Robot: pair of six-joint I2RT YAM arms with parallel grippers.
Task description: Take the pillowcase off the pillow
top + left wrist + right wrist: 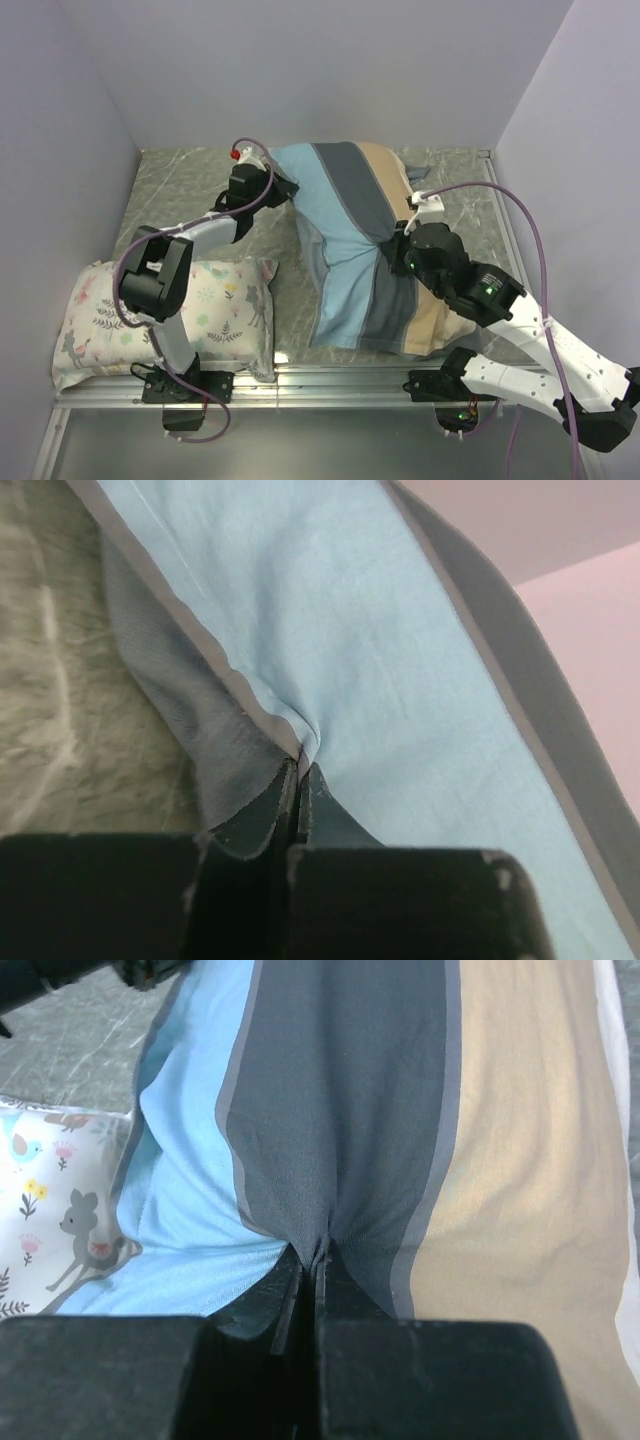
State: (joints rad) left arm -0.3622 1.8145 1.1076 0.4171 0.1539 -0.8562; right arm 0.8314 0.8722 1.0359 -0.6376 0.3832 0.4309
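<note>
At the far left of the bench (180, 190) lies a small floral-print pillow (165, 320), close to the near edge and apart from the striped bundle. The left arm (155, 275) rises over it and reaches away toward the far left corner of the pillowcase (350, 250). There the left jaws are pressed together on a pinched fold of cloth. In the left wrist view the light-blue stripe (350, 660) puckers into the closed jaws, and the plain grey-blue inner side hangs just to the left of it. The pillowcase lies across the middle of the bench, running from the back wall toward the near rail. Its stripes go from light blue through dark grey to tan, and it looks limp and empty. Farther right, the right arm (500, 300) comes in from the near right corner and leans over the cover at about its middle. The right jaws are also fully closed, nipping a gathered tuck of the dark-grey stripe (340, 1110). A narrow white strip of the pillowcase (612, 1080) shows past the tan stripe at the right edge of that view.
</note>
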